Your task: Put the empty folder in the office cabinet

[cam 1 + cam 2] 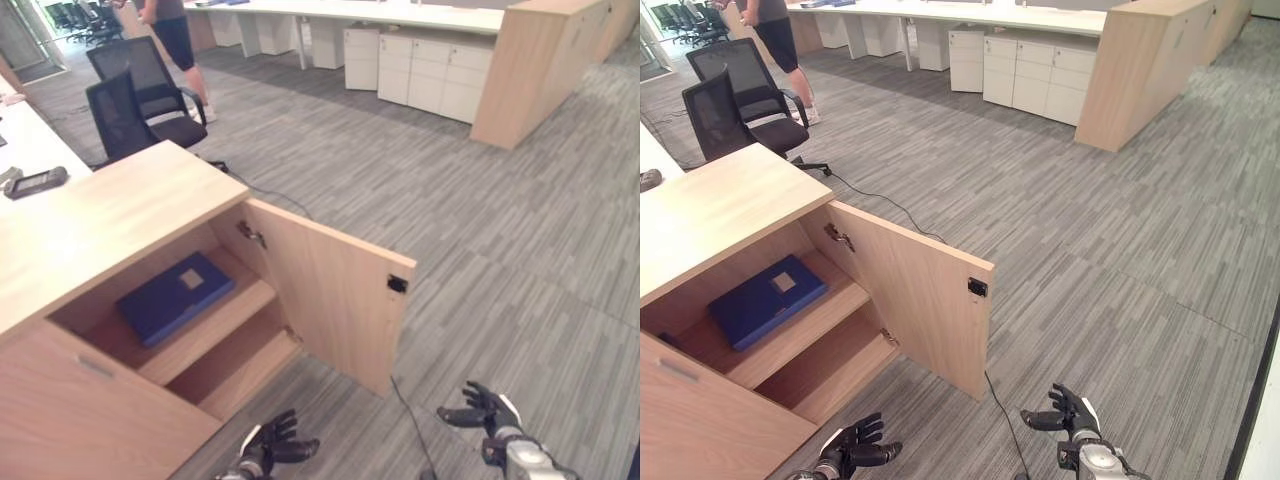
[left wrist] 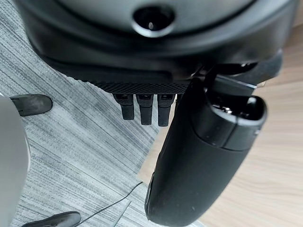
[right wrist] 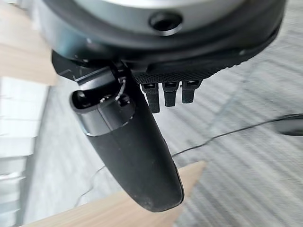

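Note:
A blue folder (image 1: 175, 296) lies flat on the upper shelf inside the wooden office cabinet (image 1: 100, 215). The cabinet door (image 1: 325, 295) stands swung wide open to the right, and the lower shelf (image 1: 235, 365) holds nothing. My left hand (image 1: 268, 445) hangs in front of the cabinet, well above the floor, open and holding nothing. My right hand (image 1: 482, 408) hangs to the right of the door, also open and holding nothing. In the wrist views the left thumb (image 2: 199, 156) and right thumb (image 3: 135, 151) stick out straight with bare carpet and wood past them.
Two black office chairs (image 1: 140, 95) stand behind the cabinet, and a person (image 1: 178, 35) stands beyond them. White drawer units (image 1: 430, 70) and a tall wooden cabinet (image 1: 535, 70) line the far side. A small device (image 1: 35, 182) lies on the desk at left. Grey carpet spreads to the right.

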{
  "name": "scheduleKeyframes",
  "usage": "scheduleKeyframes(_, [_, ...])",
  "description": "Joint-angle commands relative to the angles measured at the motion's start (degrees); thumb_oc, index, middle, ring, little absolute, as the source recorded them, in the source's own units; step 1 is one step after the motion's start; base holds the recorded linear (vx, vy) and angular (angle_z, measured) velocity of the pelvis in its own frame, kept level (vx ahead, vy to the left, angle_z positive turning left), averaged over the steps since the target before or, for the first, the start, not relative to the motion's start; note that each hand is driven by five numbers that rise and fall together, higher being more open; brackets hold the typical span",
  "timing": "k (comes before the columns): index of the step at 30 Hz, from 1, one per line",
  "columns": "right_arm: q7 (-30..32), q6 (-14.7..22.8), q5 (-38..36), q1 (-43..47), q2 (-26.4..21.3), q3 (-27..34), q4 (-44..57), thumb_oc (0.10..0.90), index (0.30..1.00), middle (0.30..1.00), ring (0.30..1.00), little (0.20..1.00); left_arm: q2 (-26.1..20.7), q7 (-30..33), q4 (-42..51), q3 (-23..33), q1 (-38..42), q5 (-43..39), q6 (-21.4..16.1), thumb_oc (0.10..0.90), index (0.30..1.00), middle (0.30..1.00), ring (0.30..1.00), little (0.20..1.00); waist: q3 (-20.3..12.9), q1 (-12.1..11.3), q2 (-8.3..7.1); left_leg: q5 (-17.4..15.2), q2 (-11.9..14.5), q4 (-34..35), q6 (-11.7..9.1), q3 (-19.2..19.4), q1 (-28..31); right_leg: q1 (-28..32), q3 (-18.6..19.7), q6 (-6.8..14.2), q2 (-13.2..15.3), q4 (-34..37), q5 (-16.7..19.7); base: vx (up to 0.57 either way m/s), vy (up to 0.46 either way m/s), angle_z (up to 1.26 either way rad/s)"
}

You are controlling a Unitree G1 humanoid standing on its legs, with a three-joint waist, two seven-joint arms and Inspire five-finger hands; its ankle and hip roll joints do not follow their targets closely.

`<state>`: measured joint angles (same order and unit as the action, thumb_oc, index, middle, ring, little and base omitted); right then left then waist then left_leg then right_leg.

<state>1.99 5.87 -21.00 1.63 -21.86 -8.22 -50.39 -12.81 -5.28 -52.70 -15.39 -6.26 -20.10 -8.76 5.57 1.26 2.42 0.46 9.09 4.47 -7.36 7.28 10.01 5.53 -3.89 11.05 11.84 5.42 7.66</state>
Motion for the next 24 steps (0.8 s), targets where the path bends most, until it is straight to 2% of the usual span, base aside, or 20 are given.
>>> scheduleKeyframes(1, [1.4,4.5,-3.4,8.9,-3.9,2.3,3.1,0.8,0.9,0.9,0.9,0.9,-3.4,-0.1,-3.1,0.4,3.0,2.1,-3.0,0.8,0.9,0.9,0.9,0.9,-2.1,-0.5,-2.2,0.1,-2.1,-0.4,0.9,-0.1,-2.2,4.0,-2.3,-2.0,-3.4,-2.0,-10.5,0.0,0.0,0.0])
scheduleKeyframes(2, [1.4,4.5,-3.4,8.9,-3.9,2.3,3.0,0.8,0.9,0.9,0.9,0.9,-3.4,-0.1,-3.1,0.4,3.0,2.1,-3.0,0.8,0.9,0.9,0.9,0.9,-2.1,-0.5,-2.18,0.1,-2.1,-0.4,0.9,-0.1,-2.2,4.0,-2.3,-2.0,-3.4,-2.0,-10.5,0.0,0.0,0.0])
scheduleKeyframes(4, [1.8,4.8,-3.8,11.9,-5.1,2.1,2.6,0.4,0.3,0.3,0.3,0.3,-3.7,-0.1,-4.0,0.1,2.7,2.9,-2.8,0.8,0.9,0.9,0.9,0.9,-2.4,-1.1,-2.38,-0.1,-2.1,-0.4,1.0,-0.3,-2.0,4.3,-2.4,-2.0,-3.4,-1.9,-10.5,0.0,0.0,0.0])
scheduleKeyframes(13, [2.8,4.6,-5.9,27.9,-9.3,-1.2,-5.1,0.4,0.3,0.3,0.3,0.3,-4.7,-0.7,-5.6,-2.8,1.9,4.8,-2.5,0.8,0.9,0.9,0.9,0.9,-3.0,-3.9,-2.95,-0.1,-2.2,0.0,0.9,-1.1,-2.0,5.0,-3.6,-1.8,-3.3,-1.4,-10.4,0.0,0.018,0.07])
scheduleKeyframes(15, [2.7,4.5,-6.1,29.0,-9.5,-1.4,-6.0,0.4,0.3,0.3,0.3,0.3,-4.8,-0.7,-5.7,-2.8,1.9,4.7,-2.4,0.8,0.9,0.9,0.9,0.9,-3.0,-4.2,-2.96,-0.1,-2.1,0.0,0.9,-1.2,-2.0,5.1,-3.8,-1.8,-3.3,-1.3,-10.4,0.0,0.014,0.06])
scheduleKeyframes(16, [2.5,4.5,-6.3,29.9,-9.7,-1.7,-6.5,0.536,0.505,0.505,0.505,0.505,-4.8,-0.6,-5.8,-2.6,1.9,4.6,-2.5,0.8,0.9,0.9,0.9,0.9,-3.0,-4.3,-2.97,0.0,-2.1,0.0,0.9,-1.3,-2.1,5.1,-3.9,-1.8,-3.3,-1.3,-10.4,0.0,0.019,0.1])
scheduleKeyframes(17, [2.2,4.3,-6.6,30.2,-9.6,-2.0,-6.4,0.8,0.9,0.9,0.9,0.9,-4.8,-0.6,-6.1,-2.4,1.7,4.4,-2.5,0.8,0.9,0.9,0.9,0.9,-3.0,-4.5,-2.98,0.1,-2.1,0.0,0.8,-1.4,-2.1,5.1,-4.1,-1.8,-3.3,-1.3,-10.4,-0.01,0.014,0.09])
scheduleKeyframes(24, [1.0,3.6,-6.7,29.5,-8.1,-3.4,-5.8,0.8,0.9,0.9,0.9,0.9,-4.6,0.1,-7.9,-1.7,1.5,4.8,-2.3,0.8,0.9,0.9,0.9,0.9,-3.0,-5.0,-3.05,0.3,-2.2,0.1,0.8,-2.4,-2.5,5.3,-4.8,-1.9,-3.3,-1.4,-10.6,-0.01,0.004,0.11])
